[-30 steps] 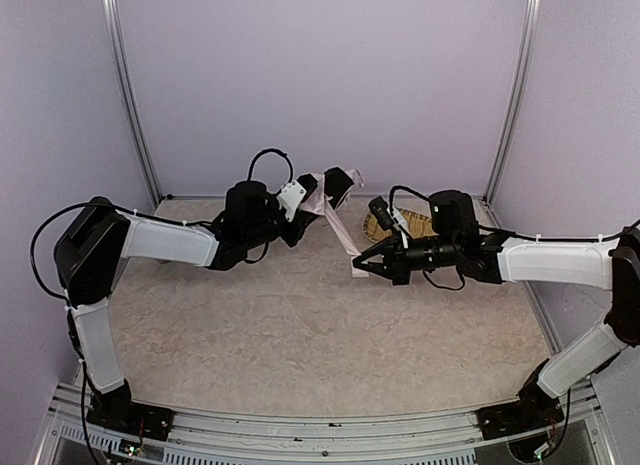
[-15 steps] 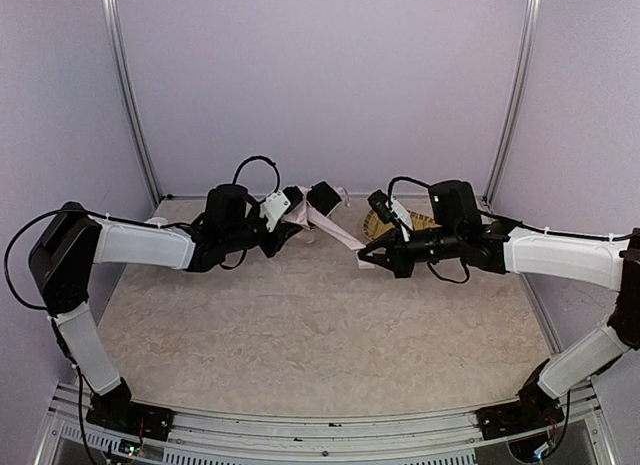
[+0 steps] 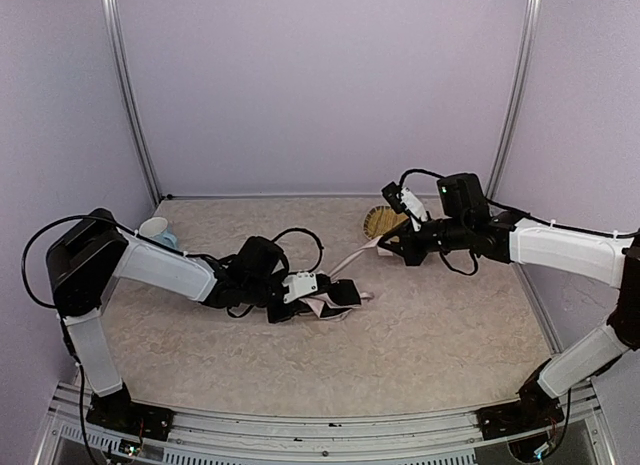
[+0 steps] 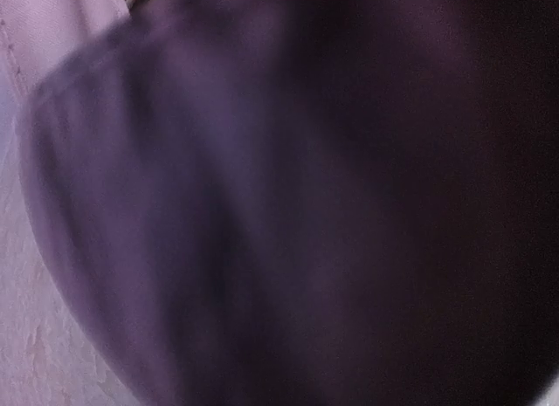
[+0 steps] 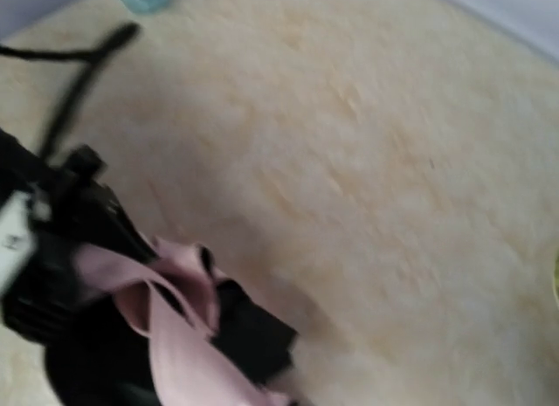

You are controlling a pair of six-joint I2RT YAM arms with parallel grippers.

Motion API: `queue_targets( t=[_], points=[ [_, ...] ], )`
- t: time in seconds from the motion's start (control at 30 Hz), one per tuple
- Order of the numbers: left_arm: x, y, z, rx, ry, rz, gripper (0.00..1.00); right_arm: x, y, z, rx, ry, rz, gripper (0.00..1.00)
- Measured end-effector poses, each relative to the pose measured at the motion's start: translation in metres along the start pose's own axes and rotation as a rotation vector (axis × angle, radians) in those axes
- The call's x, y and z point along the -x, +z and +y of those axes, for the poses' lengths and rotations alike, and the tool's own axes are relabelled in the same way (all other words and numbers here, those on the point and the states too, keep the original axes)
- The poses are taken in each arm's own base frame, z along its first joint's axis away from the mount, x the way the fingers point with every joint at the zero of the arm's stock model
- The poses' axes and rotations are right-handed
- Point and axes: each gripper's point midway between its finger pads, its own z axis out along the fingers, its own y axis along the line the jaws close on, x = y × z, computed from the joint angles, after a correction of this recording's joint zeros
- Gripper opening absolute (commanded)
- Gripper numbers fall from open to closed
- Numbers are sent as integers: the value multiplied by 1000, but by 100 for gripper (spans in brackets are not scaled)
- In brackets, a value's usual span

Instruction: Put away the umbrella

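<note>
left gripper (image 3: 322,290) clamps the folded umbrella (image 3: 346,293); right gripper (image 3: 387,249) looks pinched shut on its strap (image 3: 356,262). pull strap taut, wrap snug.

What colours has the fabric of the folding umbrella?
The folding umbrella is pale pink with black lining; the right wrist view shows it best.

Beige marbled table (image 3: 430,335): woven tray (image 3: 378,222) back right, pale cup (image 3: 155,228) back left, bundled umbrella (image 3: 335,295) near centre.
</note>
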Motion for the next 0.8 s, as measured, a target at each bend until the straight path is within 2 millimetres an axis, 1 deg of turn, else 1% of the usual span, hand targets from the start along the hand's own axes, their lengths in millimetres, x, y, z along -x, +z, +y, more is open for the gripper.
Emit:
queue_targets(
  t=[0.07,0.17,0.23,0.3,0.37,0.47,0.53,0.67,0.8],
  points=[
    [-2,0,-3,3,24,-11,0,-6,0,-7,-15,15,21,0],
    [4,-5,-13,34,93,-54,0,-4,2,-16,-28,28,33,0],
    [12,-10,-25,64,154,-96,0,1,6,-22,-36,29,30,0],
    [22,-14,-36,90,199,-138,0,4,14,-31,-50,29,38,0],
    [29,-15,-41,124,233,-157,0,3,24,-40,-69,31,58,0],
    [30,-14,-40,198,282,-133,0,1,45,-55,-92,38,87,0],
    [27,-9,-41,249,322,-96,0,1,56,-60,-90,43,94,0],
    [24,-1,-46,311,376,-45,0,5,69,-61,-56,49,98,0],
    [21,3,-38,347,371,-9,0,14,77,-59,-22,42,82,0]
  ],
)
